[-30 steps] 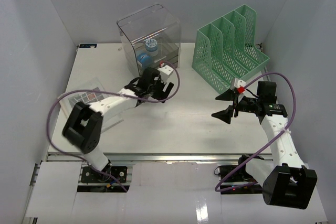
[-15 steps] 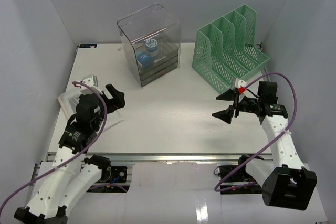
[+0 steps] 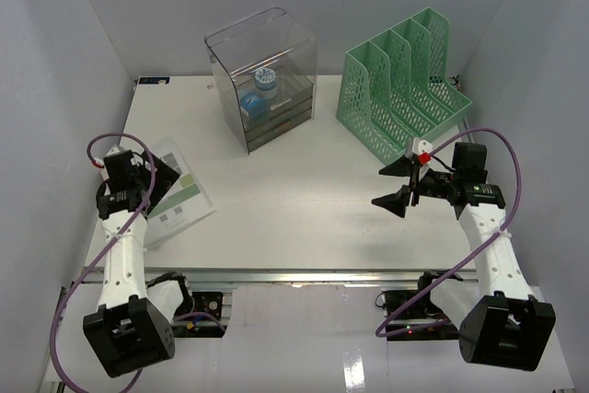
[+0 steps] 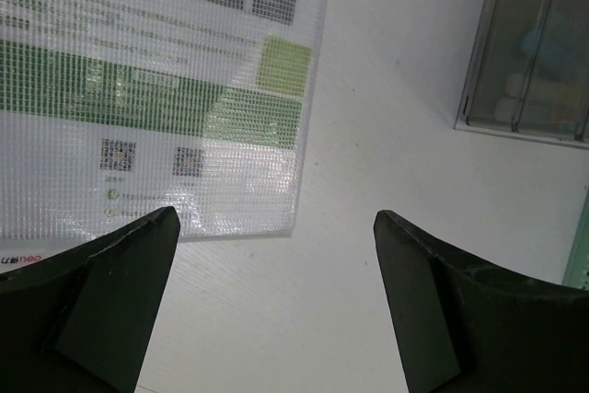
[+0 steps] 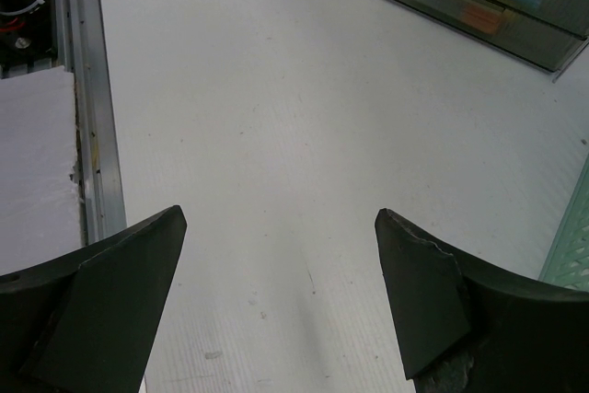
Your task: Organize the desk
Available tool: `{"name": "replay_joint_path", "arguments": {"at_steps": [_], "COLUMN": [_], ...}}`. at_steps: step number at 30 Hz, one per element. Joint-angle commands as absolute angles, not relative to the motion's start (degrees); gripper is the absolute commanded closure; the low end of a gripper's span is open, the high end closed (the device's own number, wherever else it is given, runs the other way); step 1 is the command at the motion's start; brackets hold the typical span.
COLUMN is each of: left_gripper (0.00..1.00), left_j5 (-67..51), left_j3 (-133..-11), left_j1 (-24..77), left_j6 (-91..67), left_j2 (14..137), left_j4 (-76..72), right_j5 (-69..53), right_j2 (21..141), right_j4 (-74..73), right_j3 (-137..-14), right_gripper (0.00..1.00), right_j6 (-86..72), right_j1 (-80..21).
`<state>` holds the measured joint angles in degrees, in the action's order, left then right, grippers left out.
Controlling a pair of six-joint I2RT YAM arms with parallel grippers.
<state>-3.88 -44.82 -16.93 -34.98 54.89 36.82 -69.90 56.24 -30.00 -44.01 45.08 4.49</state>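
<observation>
The white desk (image 3: 285,218) fills the middle of the overhead view, its metal rail (image 3: 304,275) running along the near edge above the arm bases. At the far centre stands a clear smoky plastic drawer box (image 3: 276,39) with blue and white round items (image 3: 260,89) inside. To its right, at the far right, is a green mesh file rack (image 3: 400,80). A printed sheet in a clear mesh sleeve (image 3: 184,198) lies flat at the near left. The left gripper (image 3: 150,175) is over the left part of that sheet, jaws spread wide and empty. The right gripper (image 3: 390,186) points left over bare desk just near of the rack, jaws likewise wide apart and holding nothing.
</observation>
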Motion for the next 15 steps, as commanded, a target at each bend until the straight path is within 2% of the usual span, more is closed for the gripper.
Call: {"name": "replay_joint_path", "arguments": {"at_steps": [1, 4, 7, 11, 15], "left_gripper": [0.02, 0.02, 0.02, 0.02, 0.02], "left_j5": [-11.3, -17.1, -18.3, -9.8, -2.7], "left_j3": [-45.1, -39.8, -36.0, -35.2, -38.7], "left_j1": [-17.0, -16.3, -15.1, -15.0, -15.2], "left_j6": [-34.9, -35.0, -34.8, -35.9, -36.7], "left_j2": [51.1, 45.0, 39.8, 37.3, 43.1], "left_j4": [35.6, 33.2, 31.9, 32.7, 32.0], "right_j5": [-73.7, -74.3, -61.7, -53.4, -47.3], "right_j2": [57.0, 58.7, 61.1, 65.2, 70.9], "right_j4": [-29.8, -32.0, -32.3, -30.2, -29.2], "right_j3": [-43.8, -44.3, -45.4, -47.5, -52.3], "right_gripper": [0.1, 0.1, 0.09, 0.09, 0.1], "right_j6": [42.7, 42.5, 42.1, 38.3, 33.2], "right_j1": [4.3, 0.6, -7.9, -20.1, -28.6]}}
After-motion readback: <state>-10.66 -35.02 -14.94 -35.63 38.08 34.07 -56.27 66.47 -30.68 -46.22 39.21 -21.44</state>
